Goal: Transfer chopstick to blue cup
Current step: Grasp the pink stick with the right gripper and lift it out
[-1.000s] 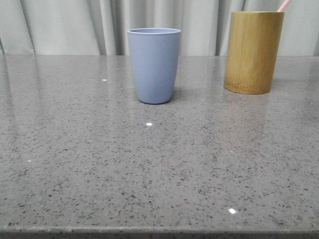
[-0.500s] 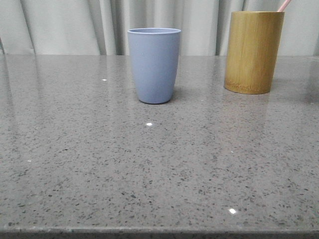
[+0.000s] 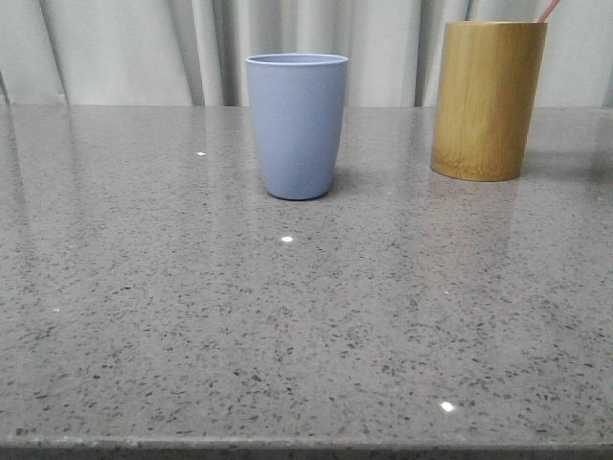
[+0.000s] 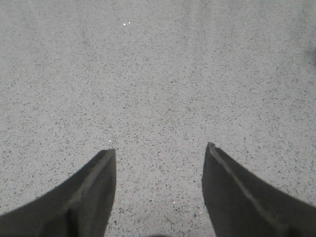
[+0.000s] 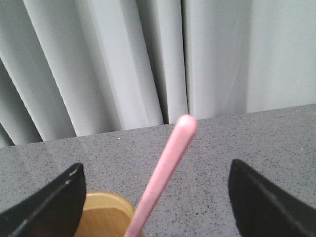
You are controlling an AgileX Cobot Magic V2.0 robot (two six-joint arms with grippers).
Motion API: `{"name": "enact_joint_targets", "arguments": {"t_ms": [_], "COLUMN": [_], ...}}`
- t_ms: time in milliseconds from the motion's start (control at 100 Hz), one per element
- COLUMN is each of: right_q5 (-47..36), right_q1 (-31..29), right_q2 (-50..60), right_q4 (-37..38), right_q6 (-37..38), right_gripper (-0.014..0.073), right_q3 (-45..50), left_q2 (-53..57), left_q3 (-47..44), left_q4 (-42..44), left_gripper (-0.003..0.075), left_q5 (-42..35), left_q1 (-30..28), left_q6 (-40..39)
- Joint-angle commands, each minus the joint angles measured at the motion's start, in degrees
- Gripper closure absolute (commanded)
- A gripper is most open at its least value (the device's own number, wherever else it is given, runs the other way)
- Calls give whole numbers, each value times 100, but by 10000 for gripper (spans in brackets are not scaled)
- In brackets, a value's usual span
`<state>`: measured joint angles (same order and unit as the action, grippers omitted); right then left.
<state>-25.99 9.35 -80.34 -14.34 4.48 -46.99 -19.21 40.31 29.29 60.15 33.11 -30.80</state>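
Observation:
The blue cup (image 3: 296, 125) stands upright on the grey speckled table, left of centre at the back. A tan bamboo holder (image 3: 487, 100) stands to its right, and a pink chopstick tip (image 3: 547, 11) sticks out of its top. In the right wrist view the pink chopstick (image 5: 165, 170) leans up out of the holder (image 5: 106, 213), between the fingers of my right gripper (image 5: 156, 168), which is open and not touching it. My left gripper (image 4: 161, 148) is open and empty over bare table. Neither gripper shows in the front view.
A grey curtain (image 3: 144, 48) hangs behind the table's far edge. The table's front edge (image 3: 306, 446) runs along the bottom of the front view.

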Motion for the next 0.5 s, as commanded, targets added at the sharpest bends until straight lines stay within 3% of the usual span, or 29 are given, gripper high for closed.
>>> {"name": "enact_joint_targets", "arguments": {"t_ms": [0,200,490], "right_q5": [-620,-676,-764], "right_q1": [-8,-8,-8], "right_q2": [162,162,162], "right_q4": [38,38,38], "right_q6": [125,162,162], "right_gripper": [59,281,484], "right_q3": [-173,-173,-173], "left_q2": [-69,-69,-69], "left_q3": [125,125,125], "left_q4": [229,229,229], "left_gripper": [330,330,330], "left_q5": [-333,-333,-333], "left_q1": [12,12,12], "left_q6": [-52,-52,-52]}}
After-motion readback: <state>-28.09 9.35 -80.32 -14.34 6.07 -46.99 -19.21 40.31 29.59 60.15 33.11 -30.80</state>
